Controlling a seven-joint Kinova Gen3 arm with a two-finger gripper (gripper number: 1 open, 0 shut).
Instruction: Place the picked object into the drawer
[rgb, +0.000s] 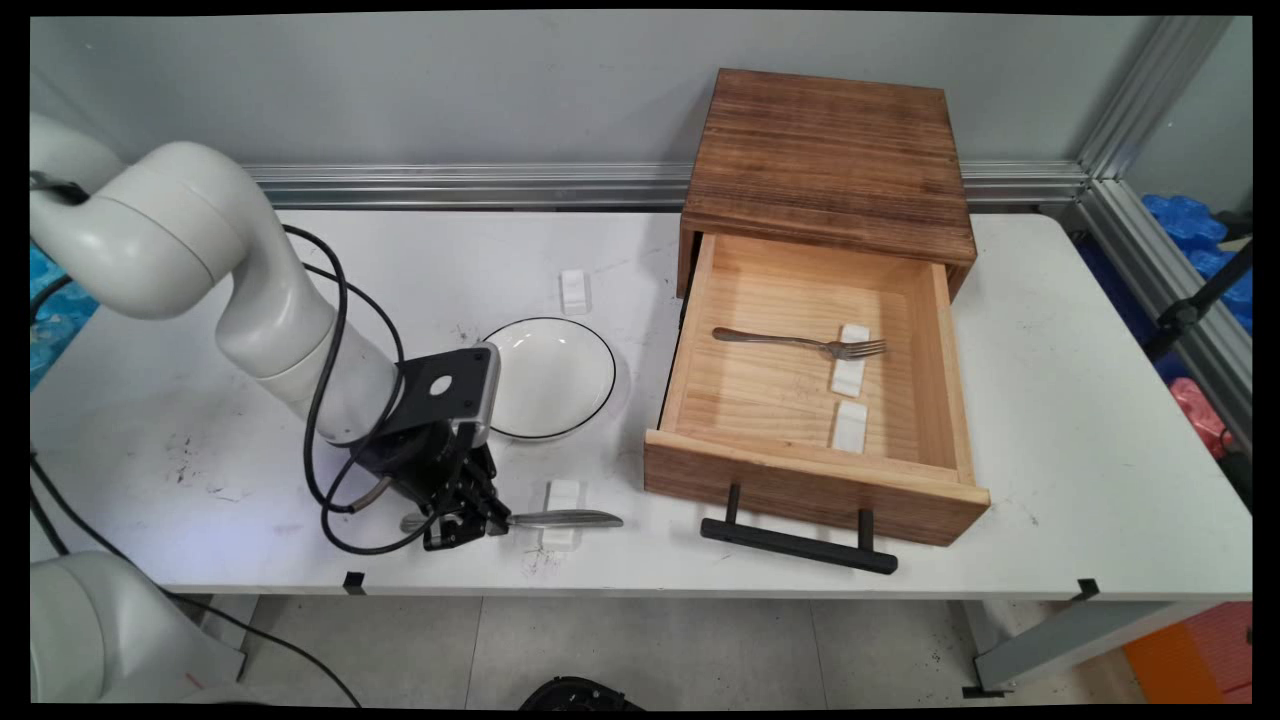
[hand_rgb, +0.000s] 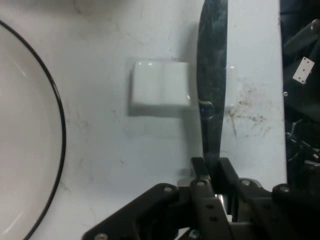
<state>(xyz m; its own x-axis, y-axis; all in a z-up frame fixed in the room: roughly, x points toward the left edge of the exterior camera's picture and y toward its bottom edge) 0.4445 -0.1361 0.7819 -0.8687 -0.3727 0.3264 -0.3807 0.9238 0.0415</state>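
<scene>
Pinching the knife (rgb: 540, 519) by its handle, my gripper (rgb: 470, 520) sat low over the near edge of the table (rgb: 1050, 480), its two fingers (hand_rgb: 199, 172) pressed in on the metal from either side. The knife looked to me stiff, thin and smooth, light enough to lift but likely to slip or pivot if held too near one end, so a grip on the handle close to where the blade begins seemed the surest place. Its long axis ran along the table's near edge, with the rounded handle end toward the arm's side and the blade tip aimed toward the drawer (rgb: 815, 400). The blade lay across a small white rest (hand_rgb: 160, 90), which kept it slightly off the surface. Just behind my hand was the white plate (rgb: 555, 375) with its dark rim. Further off, the drawer stood pulled out of its wooden box (rgb: 825, 150), and inside it a fork (rgb: 800, 342) lay with its tines on one of two more white rests (rgb: 850, 426).
</scene>
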